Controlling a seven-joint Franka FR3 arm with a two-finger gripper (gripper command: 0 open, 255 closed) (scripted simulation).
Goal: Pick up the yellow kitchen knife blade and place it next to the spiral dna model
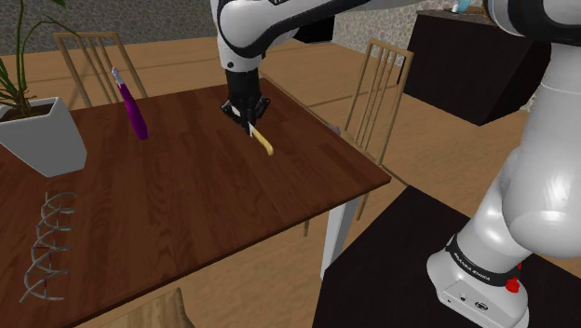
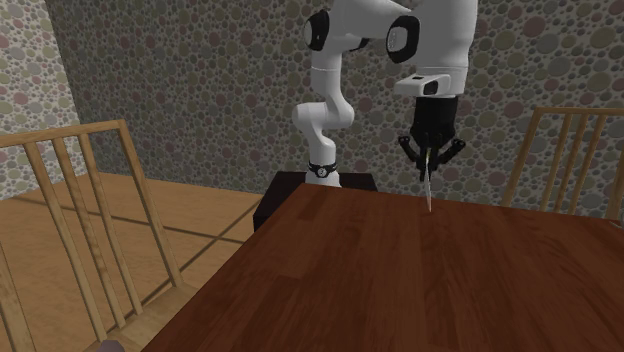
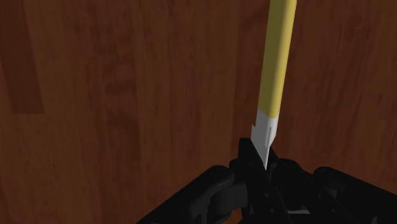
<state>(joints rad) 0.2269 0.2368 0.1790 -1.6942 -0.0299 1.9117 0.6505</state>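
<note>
A knife with a yellow handle (image 1: pixel 264 141) and a short grey blade (image 3: pixel 265 139) hangs from my black gripper (image 1: pixel 245 114) over the middle of the dark wooden table (image 1: pixel 214 200). The gripper (image 3: pixel 263 160) is shut on the blade, and the handle (image 3: pixel 278 57) points away from it toward the tabletop. From the second exterior view the knife (image 2: pixel 428 186) looks thin and nearly upright under the gripper (image 2: pixel 429 152), its lower end close to the table. The grey spiral DNA model (image 1: pixel 47 247) lies flat near the table's edge at the shoulder view's left, far from the gripper.
A purple bottle-like object (image 1: pixel 133 110) leans near the table's far side. A white plant pot (image 1: pixel 44 137) stands beyond the DNA model. Wooden chairs (image 1: pixel 378 84) (image 1: pixel 90 61) flank the table; another chair back (image 2: pixel 90 230) shows in the second exterior view.
</note>
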